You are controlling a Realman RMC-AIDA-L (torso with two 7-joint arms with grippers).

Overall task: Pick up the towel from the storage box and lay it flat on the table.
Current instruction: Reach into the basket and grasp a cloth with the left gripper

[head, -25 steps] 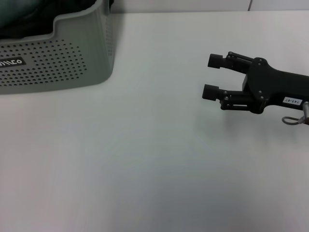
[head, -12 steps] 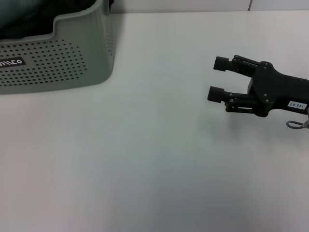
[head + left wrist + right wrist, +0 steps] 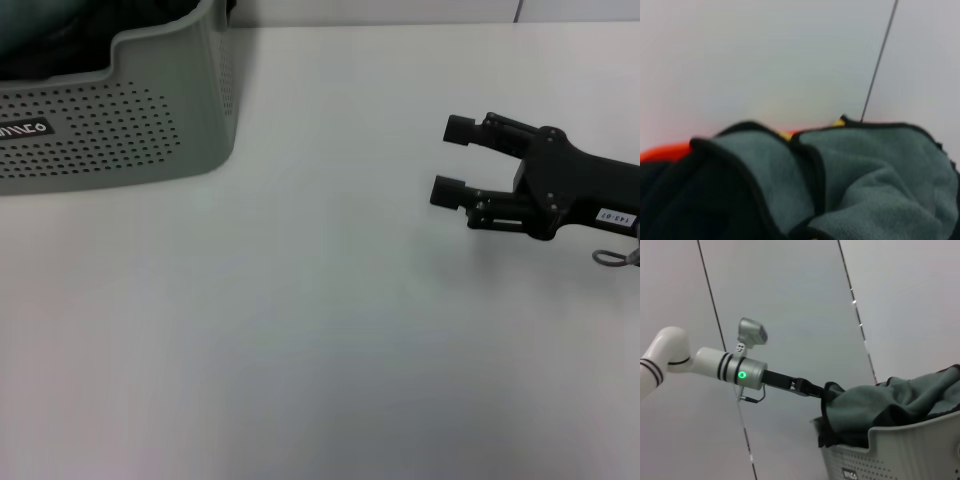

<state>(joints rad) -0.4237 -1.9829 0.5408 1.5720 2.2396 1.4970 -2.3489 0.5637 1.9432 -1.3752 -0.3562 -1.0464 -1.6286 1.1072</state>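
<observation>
The left gripper (image 3: 821, 391) is closing on a raised fold of the towel (image 3: 885, 402), which bunches over the rim of the storage box (image 3: 890, 455), while the right gripper (image 3: 452, 160) hovers spread apart above the table (image 3: 300, 330), well away.

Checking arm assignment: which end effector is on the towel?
The left end effector, reaching into the towel at the storage box. The right end effector hangs open above the table, well apart from the box.
</observation>
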